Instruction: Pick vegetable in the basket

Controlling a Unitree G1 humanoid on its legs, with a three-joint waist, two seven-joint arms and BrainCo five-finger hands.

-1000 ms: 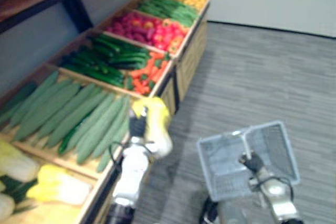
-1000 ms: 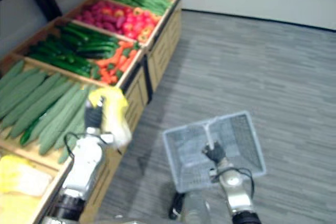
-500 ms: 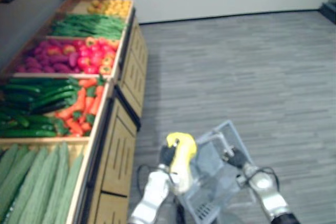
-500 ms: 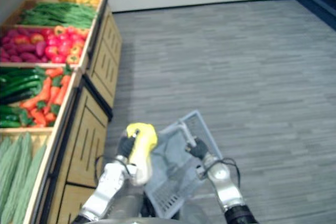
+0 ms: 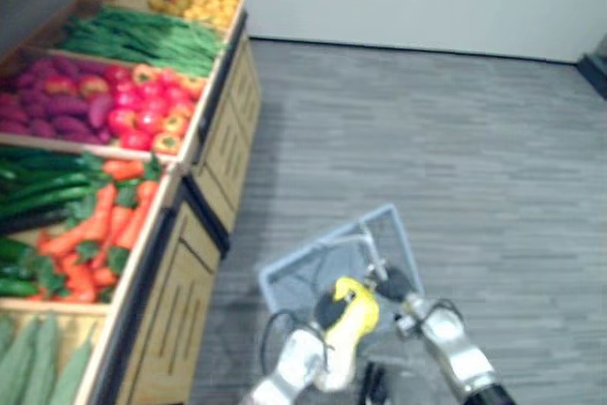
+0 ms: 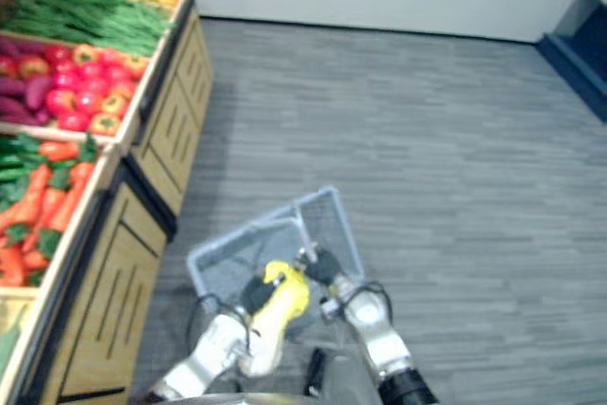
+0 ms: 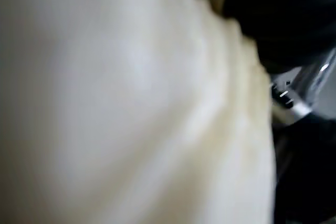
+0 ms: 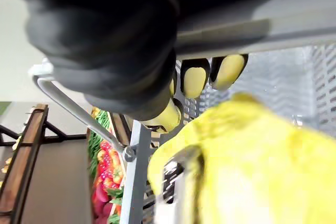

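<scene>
A grey wire basket (image 5: 305,263) hangs over the floor beside the produce stand. My right hand (image 5: 395,286) is shut on its handle (image 8: 262,22), fingers curled round the bar in the right wrist view. My left hand (image 5: 328,311) is shut on a yellow and white cabbage (image 5: 352,322), held at the basket's near edge, close to the right hand. The cabbage's pale leaves (image 7: 131,108) press close in the left wrist view, and its yellow leaves (image 8: 252,166) show just past the right hand.
A wooden produce stand (image 5: 223,154) runs along the left, with crates of yellow fruit (image 5: 194,2), green beans (image 5: 142,35), red peppers (image 5: 142,106), carrots (image 5: 104,230) and cucumbers (image 5: 38,187). Grey plank floor (image 5: 474,168) stretches right to a white wall.
The camera has swung. My left hand has carried the cabbage from above the stand across to the basket, ending close to the right hand. The right hand keeps the handle.
</scene>
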